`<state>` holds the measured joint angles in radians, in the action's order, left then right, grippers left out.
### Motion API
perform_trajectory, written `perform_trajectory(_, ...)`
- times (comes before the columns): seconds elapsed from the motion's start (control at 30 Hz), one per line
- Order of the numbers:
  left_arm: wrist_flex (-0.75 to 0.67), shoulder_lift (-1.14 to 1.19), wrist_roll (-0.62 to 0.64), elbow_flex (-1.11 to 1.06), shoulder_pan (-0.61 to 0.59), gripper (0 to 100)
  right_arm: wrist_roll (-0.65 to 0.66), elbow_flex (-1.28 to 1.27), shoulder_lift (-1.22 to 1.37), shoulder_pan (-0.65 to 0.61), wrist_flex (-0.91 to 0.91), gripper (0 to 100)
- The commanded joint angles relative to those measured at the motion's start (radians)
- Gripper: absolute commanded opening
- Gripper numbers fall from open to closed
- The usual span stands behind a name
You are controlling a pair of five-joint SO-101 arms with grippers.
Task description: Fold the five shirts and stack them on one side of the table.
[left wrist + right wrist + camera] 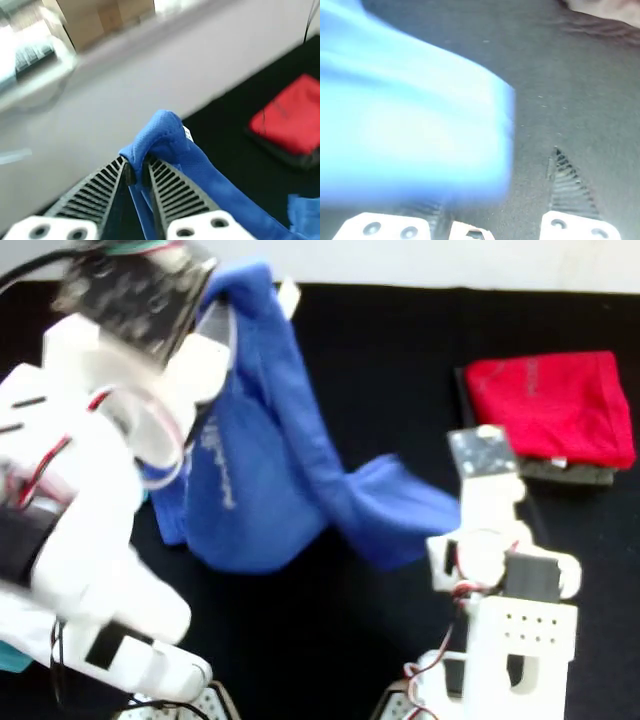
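Observation:
A blue shirt (270, 470) hangs lifted above the black table (400, 340), and its lower end trails down toward the middle. My left gripper (136, 172) is shut on a bunched edge of the blue shirt (165, 135), high at the far left of the table. The right arm (487, 500) stands beside the shirt's trailing end (400, 510). My right gripper (500, 170) is open just over the table. Blue cloth (410, 115) lies over one of its fingers, and the other finger (567, 182) is bare. A folded red shirt (550, 405) lies on a dark folded one (570, 473) at the far right.
In the left wrist view, the folded red shirt (295, 120) sits on the dark cloth past the blue fabric. Behind the table's far edge is a pale floor or wall (150, 65). Bare black table (330, 640) lies between the two arm bases.

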<state>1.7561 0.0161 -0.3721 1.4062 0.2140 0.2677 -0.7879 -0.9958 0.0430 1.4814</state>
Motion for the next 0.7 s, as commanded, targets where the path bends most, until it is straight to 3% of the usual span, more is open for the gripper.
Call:
perform_trajectory(0.0,0.012,0.030,-0.011,-0.206,-0.102,1,-0.017,0.007,-0.013,0.056,-0.021,23.8)
perform_trajectory(0.2,0.011,0.048,-0.015,-0.627,-0.271,1,-0.018,0.012,-0.010,0.058,-0.021,23.8)
perform_trajectory(0.33,0.011,0.048,-0.015,-0.782,-0.383,1,-0.018,0.005,-0.004,0.033,-0.061,23.8)
perform_trajectory(0.5,0.011,0.048,-0.015,-0.881,-0.493,1,-0.040,0.021,0.084,-0.145,-0.090,24.1)
perform_trajectory(0.67,0.011,0.048,-0.017,-0.943,-0.564,1,-0.143,0.111,0.358,-0.348,-0.176,29.5)
